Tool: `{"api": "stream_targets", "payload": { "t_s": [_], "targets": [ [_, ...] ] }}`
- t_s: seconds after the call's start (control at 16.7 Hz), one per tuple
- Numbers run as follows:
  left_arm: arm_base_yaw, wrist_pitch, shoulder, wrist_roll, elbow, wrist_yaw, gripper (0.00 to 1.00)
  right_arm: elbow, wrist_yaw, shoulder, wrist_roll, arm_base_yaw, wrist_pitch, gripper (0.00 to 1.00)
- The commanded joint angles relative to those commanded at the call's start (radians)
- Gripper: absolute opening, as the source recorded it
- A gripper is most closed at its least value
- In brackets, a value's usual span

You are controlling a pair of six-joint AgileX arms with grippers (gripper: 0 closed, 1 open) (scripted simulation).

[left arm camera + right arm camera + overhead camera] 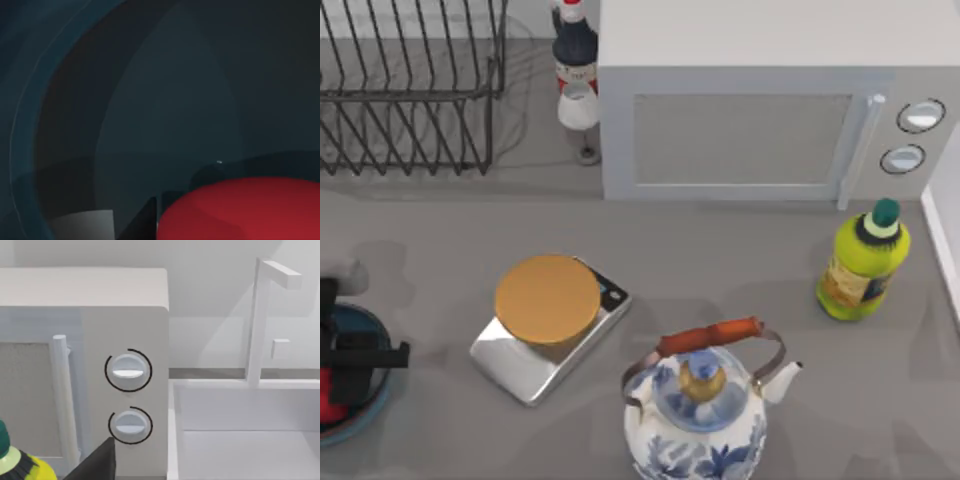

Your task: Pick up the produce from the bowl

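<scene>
The produce (245, 210) is a smooth, plain, bright red lump, rounded yet somewhat blocky; it lies in the bowl (370, 405), a shallow round dish with a glossy teal-blue inside, at the desk's far left, about nine o'clock in the top view; the left pincer (345, 365) hangs right over that bowl, dark and low, with red showing just beneath it, and whether it is released or clenched I cannot tell; the left wrist view is dark, with the bowl's curved wall behind the red lump; the grey desk (740, 260) carries, moving rightward, a wire dish rack (410, 90) at eleven o'clock, a scale (548, 325) with a round orange top near the middle, a red-capped dark bottle (575, 45) at twelve o'clock, a blue-and-white teapot (698, 420) at six o'clock, a white microwave (760, 100) at one o'clock, and a yellow-green bottle (862, 265) at three o'clock; the right wrist view faces the microwave's two dials (128, 371) and a white sink (240, 440) beside it.
</scene>
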Motion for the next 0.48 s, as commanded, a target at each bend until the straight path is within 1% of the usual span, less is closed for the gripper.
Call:
{"api": "stream_targets", "payload": {
  "t_s": [0.06, 0.48],
  "targets": [
    [0.0, 0.0, 0.0, 0.0, 0.0, 0.0, 0.0, 0.0, 0.0, 0.0, 0.0, 0.0, 0.0, 1.0],
    [0.0, 0.0, 0.0, 0.0, 0.0, 0.0, 0.0, 0.0, 0.0, 0.0, 0.0, 0.0, 0.0, 1.0]
  ]
}}
